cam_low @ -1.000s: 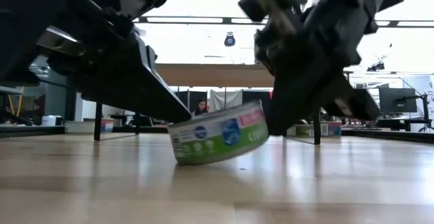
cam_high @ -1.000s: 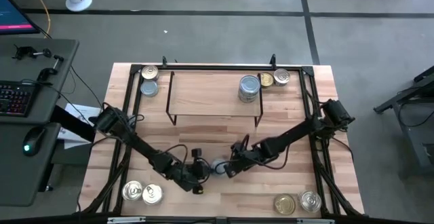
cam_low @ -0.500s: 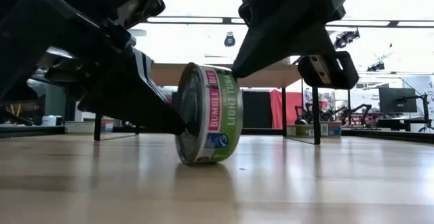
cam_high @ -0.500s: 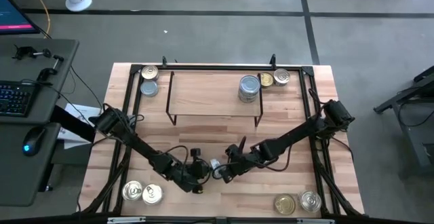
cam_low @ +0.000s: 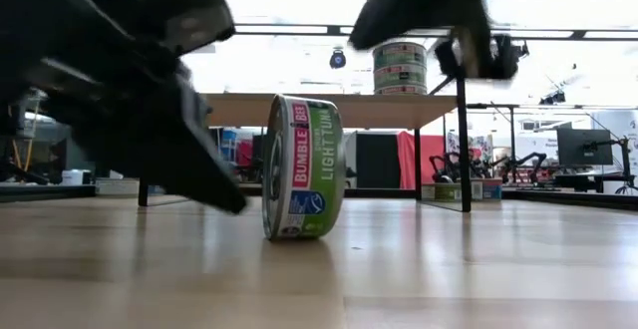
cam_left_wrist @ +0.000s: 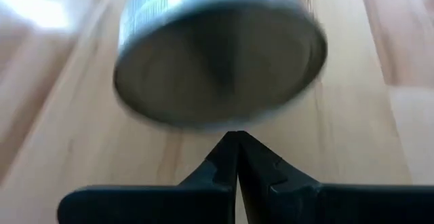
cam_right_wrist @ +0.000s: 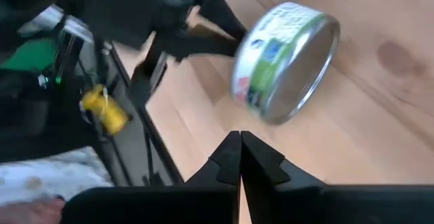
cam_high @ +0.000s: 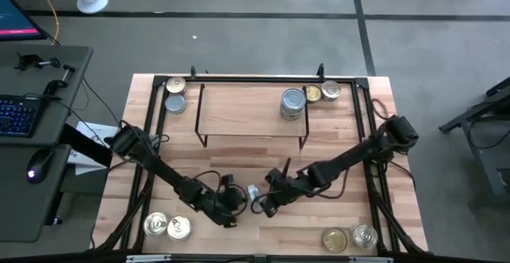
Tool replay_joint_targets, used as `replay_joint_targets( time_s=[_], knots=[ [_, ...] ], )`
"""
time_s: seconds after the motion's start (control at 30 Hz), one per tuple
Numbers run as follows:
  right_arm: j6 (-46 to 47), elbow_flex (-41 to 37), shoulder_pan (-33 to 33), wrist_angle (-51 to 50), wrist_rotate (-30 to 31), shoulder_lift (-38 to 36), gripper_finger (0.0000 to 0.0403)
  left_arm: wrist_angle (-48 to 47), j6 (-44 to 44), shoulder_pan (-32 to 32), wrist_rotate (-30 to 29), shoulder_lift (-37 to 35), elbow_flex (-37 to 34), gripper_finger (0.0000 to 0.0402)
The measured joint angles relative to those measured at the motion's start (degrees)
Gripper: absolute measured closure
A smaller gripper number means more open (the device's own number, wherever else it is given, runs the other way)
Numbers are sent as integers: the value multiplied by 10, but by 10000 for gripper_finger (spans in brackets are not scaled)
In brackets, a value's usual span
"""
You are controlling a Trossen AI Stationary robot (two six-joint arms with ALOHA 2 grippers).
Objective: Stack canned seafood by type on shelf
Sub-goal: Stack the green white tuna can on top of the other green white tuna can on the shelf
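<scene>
Low view: tin [cam_low: 303, 166] on edge, clear both sides.

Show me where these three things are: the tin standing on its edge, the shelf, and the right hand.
tin standing on its edge [cam_low: 304, 166], low view, green label side
shelf [cam_high: 239, 111], high view, bare board
right hand [cam_right_wrist: 239, 157], right wrist view, closed fingertips

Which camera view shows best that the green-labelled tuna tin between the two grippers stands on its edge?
The low view: the tuna tin stands upright on its rim, label readable, free of both arms. The right wrist view shows it tilted-looking beyond the shut right gripper; the left wrist view only its blurred end; the high view a tiny sliver.
</scene>
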Motion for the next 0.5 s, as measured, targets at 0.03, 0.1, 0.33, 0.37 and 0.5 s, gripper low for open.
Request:
replay_joint_targets(
  time_s=[0.03, 0.1, 0.33, 0.37, 0.5],
  knots=[
    [-10, 17, 3, -29, 9, -5, 403, -26, -24, 0, 15, -10, 0, 401],
    [-30, 60, 8, -77, 28, -5, 403, -83, -53, 0, 23, -34, -3, 401],
    [-84, 264, 0, -284, 61, 64, 403, -110, -116, -21, 13, -161, -88, 401],
    [-89, 298, -1, -330, 74, 84, 403, -115, -124, -23, 8, -180, -103, 402],
    [-83, 407, -10, -443, 108, 157, 397, -115, -138, -21, -16, -255, -148, 401]
  ],
)
